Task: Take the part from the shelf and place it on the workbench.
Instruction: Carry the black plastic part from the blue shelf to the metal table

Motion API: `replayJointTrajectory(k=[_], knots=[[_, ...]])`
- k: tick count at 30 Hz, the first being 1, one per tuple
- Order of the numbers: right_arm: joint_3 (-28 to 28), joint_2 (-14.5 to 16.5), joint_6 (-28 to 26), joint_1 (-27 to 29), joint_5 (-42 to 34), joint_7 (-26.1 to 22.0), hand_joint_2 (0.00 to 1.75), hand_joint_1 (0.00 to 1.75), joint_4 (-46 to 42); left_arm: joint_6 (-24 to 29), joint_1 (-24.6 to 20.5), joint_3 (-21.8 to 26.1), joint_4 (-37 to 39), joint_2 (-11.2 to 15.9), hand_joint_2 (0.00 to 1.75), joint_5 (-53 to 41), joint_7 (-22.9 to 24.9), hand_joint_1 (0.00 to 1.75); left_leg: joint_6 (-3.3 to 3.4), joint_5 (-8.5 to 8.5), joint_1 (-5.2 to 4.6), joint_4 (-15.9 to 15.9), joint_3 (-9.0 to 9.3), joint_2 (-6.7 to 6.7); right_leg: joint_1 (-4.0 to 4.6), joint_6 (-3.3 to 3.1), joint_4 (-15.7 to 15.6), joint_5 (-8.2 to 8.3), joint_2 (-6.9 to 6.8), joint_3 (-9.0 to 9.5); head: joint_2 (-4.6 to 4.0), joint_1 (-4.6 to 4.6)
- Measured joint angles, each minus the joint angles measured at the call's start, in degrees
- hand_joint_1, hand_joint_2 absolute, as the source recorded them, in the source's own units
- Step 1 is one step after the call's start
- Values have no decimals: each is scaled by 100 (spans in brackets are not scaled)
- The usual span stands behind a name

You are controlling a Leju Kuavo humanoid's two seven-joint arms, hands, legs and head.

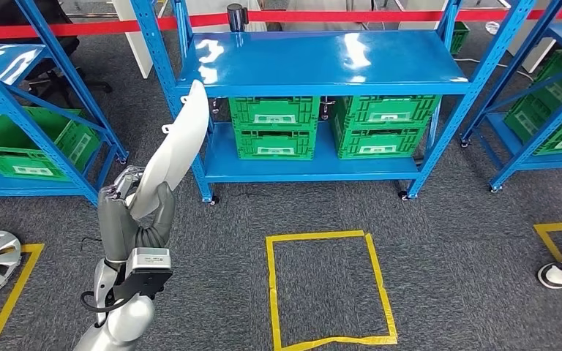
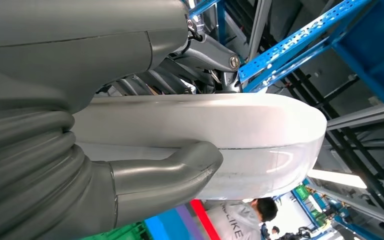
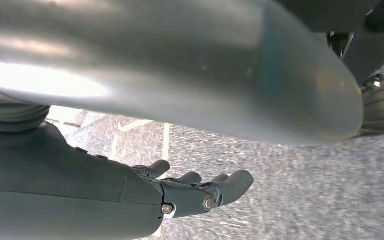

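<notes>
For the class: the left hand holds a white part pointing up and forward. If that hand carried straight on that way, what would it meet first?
Probably the blue shelf: the white part held by the left hand already points at its front left post. Depth is unclear, so this is a guess.

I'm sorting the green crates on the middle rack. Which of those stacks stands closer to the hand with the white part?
The left stack. It stands on the rack's lower shelf on the side toward the left robot hand and the white part; the right stack is farther away.

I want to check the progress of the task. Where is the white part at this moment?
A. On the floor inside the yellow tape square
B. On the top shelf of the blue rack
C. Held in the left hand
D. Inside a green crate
C: the left hand grips the white part, raised before the blue rack.
</notes>
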Motion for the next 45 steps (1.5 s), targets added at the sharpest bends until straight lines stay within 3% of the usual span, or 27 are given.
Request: replayJointTrajectory(k=[1, 2, 4, 5, 7, 8, 10, 12, 15, 16, 18, 20, 22, 23, 25, 27, 30, 31, 32, 34, 35, 36, 38, 39, 41, 43, 45], knots=[[-7, 0, -1, 0, 0, -1, 0, 0, 0, 4, 14, 1, 1, 1, 175, -5, 0, 175, -8, 62, 4, 31, -109, 4, -2, 16, 282, -46, 0, -24, 0, 1], [-13, -1, -1, -1, -1, -4, 0, 0, 0, 9, 25, 3, 1, 1, 175, -13, 0, 175, -24, 122, 13, 70, -226, 9, -4, 30, 395, 52, 0, 37, 0, 0], [-23, -5, -3, -4, -6, -10, 0, 0, 0, 16, 37, 9, -6, 2, 175, -37, 2, 175, -79, 222, 43, 183, -460, 12, -22, 65, 50, 360, 0, 440, 0, -1], [-25, -3, -4, -10, -9, -14, 0, 0, 0, 22, 40, 18, -21, 2, 175, -48, 4, 175, -114, 261, 49, 255, -572, 8, -24, 88, -334, 370, 4, 733, 0, 6], [-28, 7, -5, -20, -14, -24, 0, 0, 0, 41, 47, 48, -64, 4, 175, -62, 9, 175, -184, 329, 36, 369, -709, -1, -20, 27, -962, 171, 28, 1142, 0, 9], [-28, 12, -9, -22, -15, -28, 0, 0, 0, 52, 50, 65, -84, 7, 175, -65, 11, 175, -213, 370, 28, 391, -737, -3, -3, -32, -1094, 82, 40, 1202, 0, 9], [-31, 13, -22, -16, -16, -21, 0, 0, 1, 66, 61, 92, -98, 16, 175, -68, 13, 175, -267, 420, 40, 399, -754, -5, 4, -164, -1110, 122, 33, 1139, 0, 5], [-32, 14, -35, -17, -25, -5, 0, 0, 2, 74, 82, 118, -107, 26, 175, -69, 15, 175, -325, 153, 60, 597, -837, -14, 8, -267, -1106, 231, 13, 1023, 0, -3], [-34, 13, -37, -16, -34, -2, 0, 0, 2, 80, 101, 144, -125, 35, 175, -70, 16, 175, -366, -651, 61, 1607, -1091, -22, 36, -339, -1104, 433, -3, 782, 0, -18], [-34, 13, -35, -14, -32, -3, 0, 0, 2, 80, 110, 148, -128, 40, 175, -69, 16, 175, -354, -752, 56, 1913, -1117, -23, 56, -347, -1102, 507, -6, 696, 0, -20], [-34, 13, -31, -11, -20, -6, 0, 0, 2, 80, 127, 159, -129, 48, 175, -69, 17, 175, -271, -593, 25, 1984, -903, -28, 107, -358, -1099, 650, -8, 530, 0, -20], [-34, 25, -23, -13, -7, -10, 0, 0, 2, 80, 131, 174, -149, 50, 175, -68, 17, 175, -78, -411, -62, 1268, -308, -42, 148, -365, -1099, 782, -4, 390, 0, -17], [-34, 43, -9, -13, -1, -14, 0, 0, 2, 81, 124, 189, -186, 49, 175, -68, 14, 175, 74, -490, -150, 428, 256, -54, 141, -336, -1115, 899, -3, 328, 0, -9], [-34, 51, 2, -13, 1, -16, 0, 0, 2, 81, 120, 200, -201, 49, 175, -68, 11, 175, 112, -545, -186, 195, 386, -57, 117, -305, -1136, 957, -7, 319, 0, -15], [-33, 48, 17, -12, 2, -14, 0, 0, 4, 81, 115, 221, -206, 48, 175, -59, 11, 175, 109, -435, -199, 44, 390, -51, 84, -237, -1189, 1067, -12, 308, 0, -48], [-32, 44, 20, -11, 4, -8, 0, 0, 8, 68, 110, 231, -203, 37, 175, -41, 13, 175, 126, -238, -161, -62, 304, -28, 91, -172, -1075, 863, 10, 240, 0, -64], [-32, 32, 17, -12, 15, -7, 0, 0, 9, 55, 109, 231, -201, 7, 175, -14, 11, 175, 120, 31, -110, -93, 39, -11, 68, -75, -214, 13, 34, 44, 0, -38], [-32, 27, 17, -12, 21, -9, 0, 0, 9, 51, 112, 231, -201, 2, 175, -4, 2, 175, 103, 105, -99, -81, -73, -6, 47, -44, 119, -95, 33, 7, 0, -34], [-32, 20, 17, -13, 28, -11, 0, 0, 9, 47, 113, 231, -201, -1, 175, 16, -20, 175, 82, 177, -84, -57, -194, 3, 27, -13, 358, -20, 33, 16, 0, -33], [-33, 8, 18, -14, 39, -16, 0, 0, 9, 42, 116, 231, -201, -2, 175, 75, -91, 175, 24, 299, -40, 37, -458, 21, -13, 51, 360, 407, 32, 253, 0, -30], [-33, 2, 21, -16, 44, -19, 0, 0, 8, 43, 117, 231, -202, -3, 175, 110, -130, 175, -12, 347, -20, 112, -579, 26, -38, 86, 92, 512, 32, 511, 0, -26], [-32, -2, 28, -18, 48, -25, 0, 0, 5, 47, 117, 232, -207, -4, 175, 136, -160, 175, -48, 376, -9, 207, -690, 26, -44, 100, -343, 416, 35, 849, 0, -22], [-32, -6, 51, -21, 56, -44, 0, 0, 1, 55, 120, 234, -215, -8, 175, 159, -198, 175, -118, 417, -13, 355, -819, 23, -37, 22, -1045, 25, 38, 1326, 0, -17], [-32, -8, 64, -20, 57, -56, 0, 0, 0, 58, 122, 236, -219, -9, 175, 160, -208, 175, -152, 444, -11, 383, -844, 23, -15, -48, -1219, -95, 37, 1416, 0, -18], [-32, -11, 86, -17, 59, -74, 0, 0, 0, 63, 133, 236, -219, -9, 175, 153, -222, 175, -221, 474, 14, 388, -867, 21, -14, -168, -1231, -53, 15, 1369, 0, -21], [-32, -18, 118, -13, 57, -84, 0, 0, 0, 74, 146, 237, -222, -9, 175, 141, -229, 175, -293, 186, 41, 685, -992, 5, -25, -247, -1238, 48, -6, 1296, 0, -31], [-32, -24, 154, -8, 52, -98, 0, 0, 0, 85, 165, 238, -230, -9, 175, 125, -237, 175, -353, -313, 55, 1398, -1227, -6, -22, -275, -1233, 130, -13, 1199, 0, -40]])
